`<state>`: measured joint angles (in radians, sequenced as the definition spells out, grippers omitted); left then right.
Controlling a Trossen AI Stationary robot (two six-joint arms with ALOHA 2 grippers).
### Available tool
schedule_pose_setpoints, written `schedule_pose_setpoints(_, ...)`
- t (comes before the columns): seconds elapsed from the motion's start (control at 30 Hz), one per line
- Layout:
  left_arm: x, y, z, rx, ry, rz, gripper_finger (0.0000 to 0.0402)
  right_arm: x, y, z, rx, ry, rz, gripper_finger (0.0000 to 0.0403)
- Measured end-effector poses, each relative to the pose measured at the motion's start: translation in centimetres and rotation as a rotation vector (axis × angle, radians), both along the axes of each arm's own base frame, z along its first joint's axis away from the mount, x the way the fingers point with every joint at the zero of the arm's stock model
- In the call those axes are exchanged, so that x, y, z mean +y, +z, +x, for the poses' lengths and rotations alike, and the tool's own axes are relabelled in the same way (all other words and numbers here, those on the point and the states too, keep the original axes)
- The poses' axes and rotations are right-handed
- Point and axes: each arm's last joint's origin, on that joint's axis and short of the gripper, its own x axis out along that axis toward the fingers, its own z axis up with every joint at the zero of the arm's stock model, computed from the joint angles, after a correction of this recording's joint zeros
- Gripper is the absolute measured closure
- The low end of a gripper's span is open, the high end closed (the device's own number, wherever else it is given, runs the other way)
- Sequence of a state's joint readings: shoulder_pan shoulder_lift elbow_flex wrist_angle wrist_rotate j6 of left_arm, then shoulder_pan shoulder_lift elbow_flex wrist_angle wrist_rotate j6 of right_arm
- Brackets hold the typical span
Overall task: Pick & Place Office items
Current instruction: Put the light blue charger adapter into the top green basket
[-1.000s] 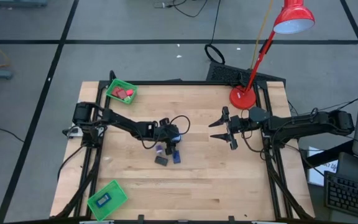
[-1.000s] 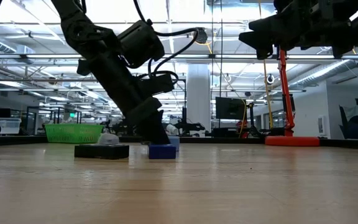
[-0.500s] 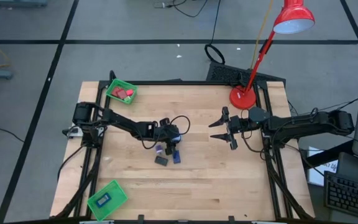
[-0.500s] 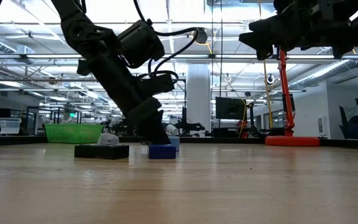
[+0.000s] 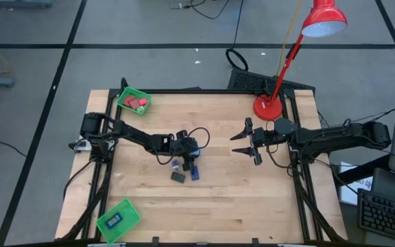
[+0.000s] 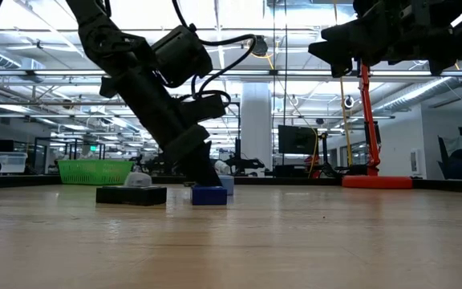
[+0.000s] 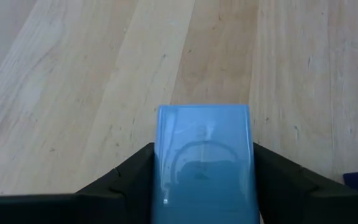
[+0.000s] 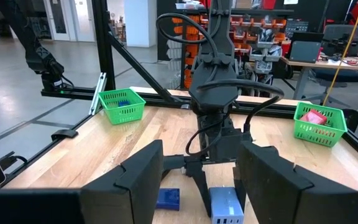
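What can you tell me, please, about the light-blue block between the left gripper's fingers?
The light-blue block is a smooth, glossy rectangular piece, plastic by its look, with a faint rounded mark on its top face. It lies flat on the wooden table near its middle, lengthwise between the left gripper's two dark fingers, which stand against both its long sides. In the right wrist view it shows pale slots on its end face, with a darker blue block lying beside it.

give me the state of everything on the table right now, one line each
left gripper: down at the table's middle, fingers on both sides of the light-blue block
light-blue block: between the left fingers, on the wood
dark blue block: flat on the table
black rectangle: flat on the table
right gripper: open, empty, raised
far green tray: holds red pieces
near green tray: holds a blue piece
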<state>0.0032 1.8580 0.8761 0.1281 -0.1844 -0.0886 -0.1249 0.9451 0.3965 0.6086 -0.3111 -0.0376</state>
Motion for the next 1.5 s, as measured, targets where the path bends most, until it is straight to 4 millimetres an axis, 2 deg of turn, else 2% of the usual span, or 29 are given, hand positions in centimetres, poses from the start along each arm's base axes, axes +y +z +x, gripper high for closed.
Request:
schedule_pose_setpoints(0.17,0.0,0.1,0.1,-0.006,0.013,0.024,0.0156,0.0,0.0,0.0,0.0,0.0,0.0,0.0206)
schedule_pose_setpoints(0.3,0.1,1.0,0.1,-0.025,0.023,0.026,0.0178,0.0,0.0,0.0,0.0,0.0,0.0,0.0206)
schedule_pose_setpoints(0.37,0.1,2.1,0.1,-0.062,0.021,0.027,0.019,0.0,0.0,0.0,-0.001,0.0,0.0,0.0206)
schedule_pose_setpoints(0.53,0.2,5.0,-0.4,-0.149,0.039,0.044,0.0189,0.0,-0.1,0.0,0.007,-0.001,-0.001,0.0206)
schedule_pose_setpoints(0.73,0.6,8.6,-1.3,-0.273,0.191,0.103,0.0159,0.0,-0.1,0.0,0.008,-0.002,0.003,0.0206)
schedule_pose_setpoints(0.93,1.0,11.3,-2.7,-0.341,0.264,0.08,0.0188,0.0,-0.1,0.0,0.011,-0.003,0.025,0.0206)
schedule_pose_setpoints(1.13,0.5,13.6,-4.5,-0.356,0.234,0.1,0.019,0.0,-0.1,0.0,0.013,-0.002,0.027,0.0206)
schedule_pose_setpoints(1.27,-0.3,15.0,-5.9,-0.358,0.205,0.099,0.017,0.0,-0.1,0.0,0.02,-0.002,0.028,0.0206)
schedule_pose_setpoints(1.4,-0.8,15.2,-7.4,-0.375,0.204,0.114,0.0176,0.0,-0.1,0.0,0.021,-0.001,0.028,0.0206)
schedule_pose_setpoints(1.5,-0.8,14.1,-8.6,-0.378,0.228,0.12,0.0191,0.0,-0.1,0.0,0.021,-0.001,0.028,0.0206)
